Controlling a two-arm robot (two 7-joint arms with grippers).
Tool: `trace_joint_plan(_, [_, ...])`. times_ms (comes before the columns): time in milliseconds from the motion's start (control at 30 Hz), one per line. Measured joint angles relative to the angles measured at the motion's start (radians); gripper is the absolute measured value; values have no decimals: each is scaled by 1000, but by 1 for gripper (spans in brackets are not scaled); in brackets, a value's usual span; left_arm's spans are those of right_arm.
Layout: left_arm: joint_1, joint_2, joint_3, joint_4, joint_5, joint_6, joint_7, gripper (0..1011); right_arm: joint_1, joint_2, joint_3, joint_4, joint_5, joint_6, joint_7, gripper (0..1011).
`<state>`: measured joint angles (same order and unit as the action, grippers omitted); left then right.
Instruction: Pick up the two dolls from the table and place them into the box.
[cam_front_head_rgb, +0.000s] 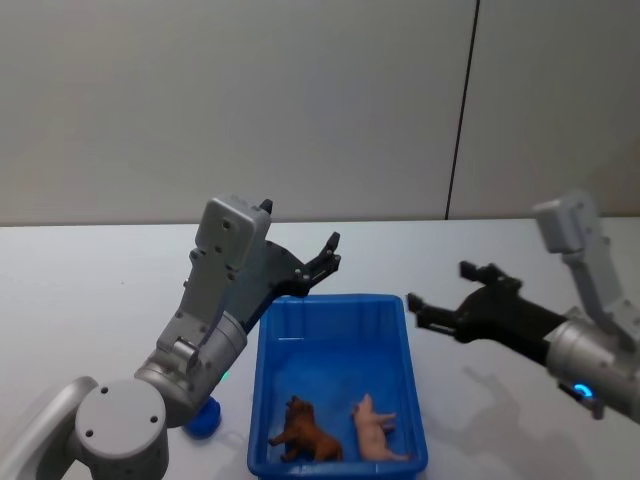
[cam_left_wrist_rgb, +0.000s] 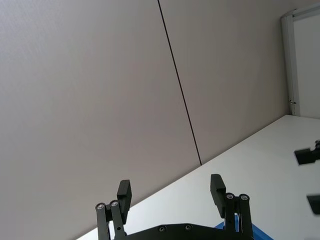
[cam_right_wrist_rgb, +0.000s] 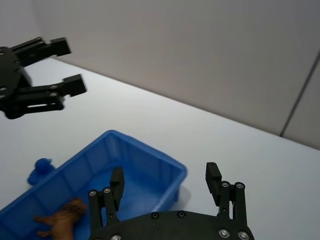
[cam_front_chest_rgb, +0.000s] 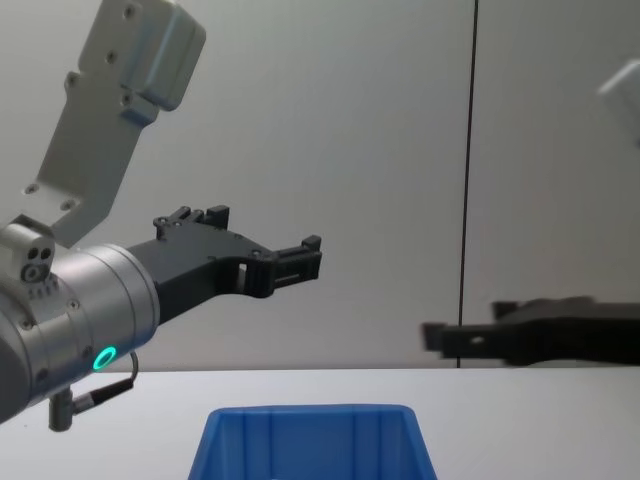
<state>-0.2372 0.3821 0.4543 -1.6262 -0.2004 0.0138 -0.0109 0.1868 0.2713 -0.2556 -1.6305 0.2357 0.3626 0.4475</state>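
Note:
Two dolls lie inside the blue box (cam_front_head_rgb: 268, 352), at its near end: a brown animal (cam_front_head_rgb: 305, 432) and a pink pig (cam_front_head_rgb: 375, 430) side by side. The right wrist view shows the brown doll (cam_right_wrist_rgb: 62, 218) on the box (cam_right_wrist_rgb: 155, 157) floor. My left gripper (cam_front_head_rgb: 333, 252) hangs open and empty in the air over the box's far left corner. To the right of the box, my right gripper (cam_front_head_rgb: 440, 287) hovers open and empty above the table (cam_front_head_rgb: 80, 300). Both pairs of fingers stand apart with nothing between them in the wrist views, left gripper (cam_left_wrist_rgb: 170, 190) and right gripper (cam_right_wrist_rgb: 165, 177).
A small blue object (cam_front_head_rgb: 203, 420) sits on the table just outside the box's left wall, by my left arm. The chest view shows the left gripper (cam_front_chest_rgb: 310, 258) and right gripper (cam_front_chest_rgb: 435, 337) well above the box rim (cam_front_chest_rgb: 310, 412). A grey wall stands behind the table.

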Motion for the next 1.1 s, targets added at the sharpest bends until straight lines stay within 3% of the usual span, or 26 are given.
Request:
trace_joint_plan(300, [19, 18, -5, -22, -12, 22, 12, 1001, -60, 60, 49, -46, 31, -82, -94, 1001])
trace_joint_plan(500, [68, 60, -18, -78, -48, 74, 53, 1001, -107, 103, 89, -71, 51, -148, -173, 1001])
trace_joint_plan(933, [215, 178, -49, -217, -184, 193, 189, 1001, -198, 182, 177, -93, 82, -293, -326, 1001])
trace_joint_plan(1100, [285, 229, -63, -258, -266, 231, 244, 1001, -228, 207, 210, -93, 91, -349, -376, 1001])
